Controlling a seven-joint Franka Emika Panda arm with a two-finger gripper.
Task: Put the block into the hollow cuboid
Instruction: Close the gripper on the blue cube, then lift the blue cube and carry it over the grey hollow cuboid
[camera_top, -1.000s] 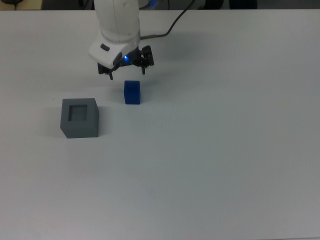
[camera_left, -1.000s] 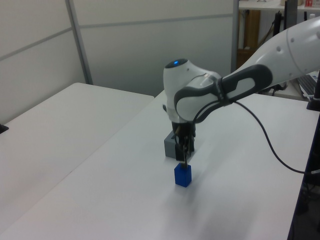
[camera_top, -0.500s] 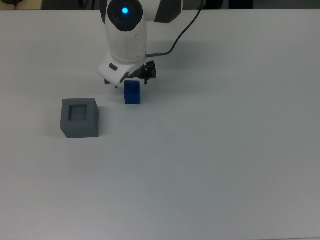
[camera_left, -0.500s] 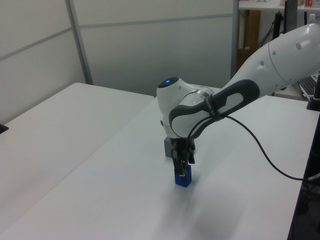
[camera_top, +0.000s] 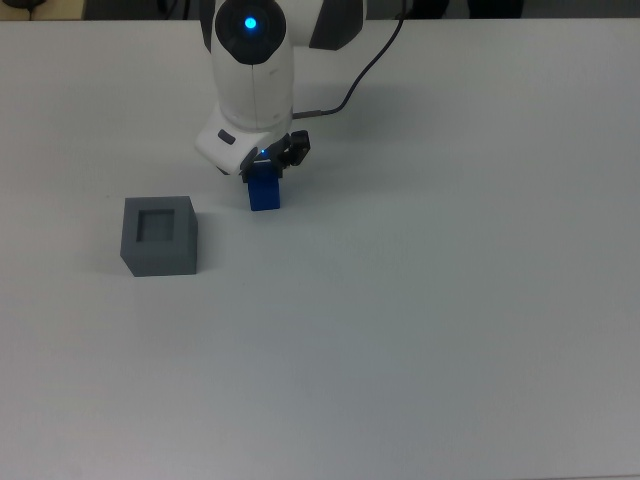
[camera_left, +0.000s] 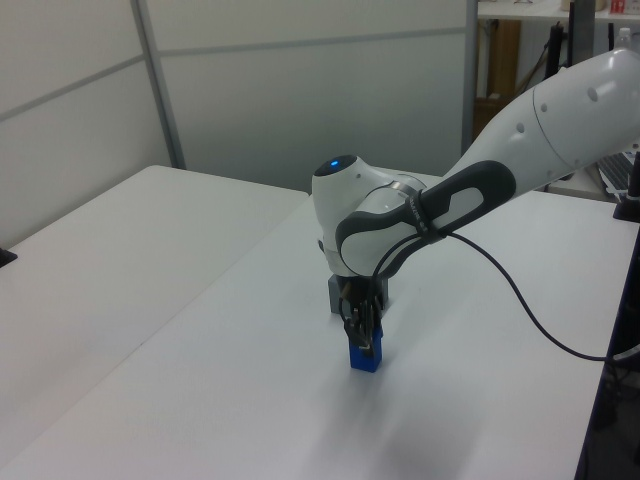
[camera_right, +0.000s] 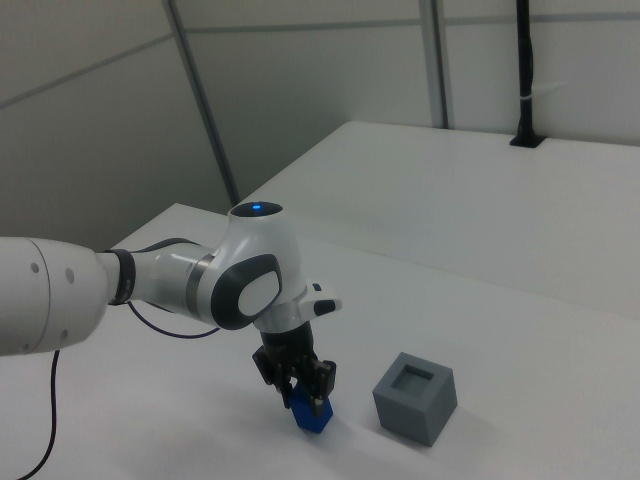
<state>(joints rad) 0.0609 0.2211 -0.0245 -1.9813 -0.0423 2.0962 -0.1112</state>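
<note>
Fingers of the gripper (camera_top: 264, 172) straddle the top of the block (camera_top: 265, 193), narrowed around it, and they grip it. Block sits on the table (camera_top: 450, 300), apart from the hollow cuboid (camera_top: 159, 235) at the top view's left. Lifting, carrying and dropping it in appear to remain.
</note>
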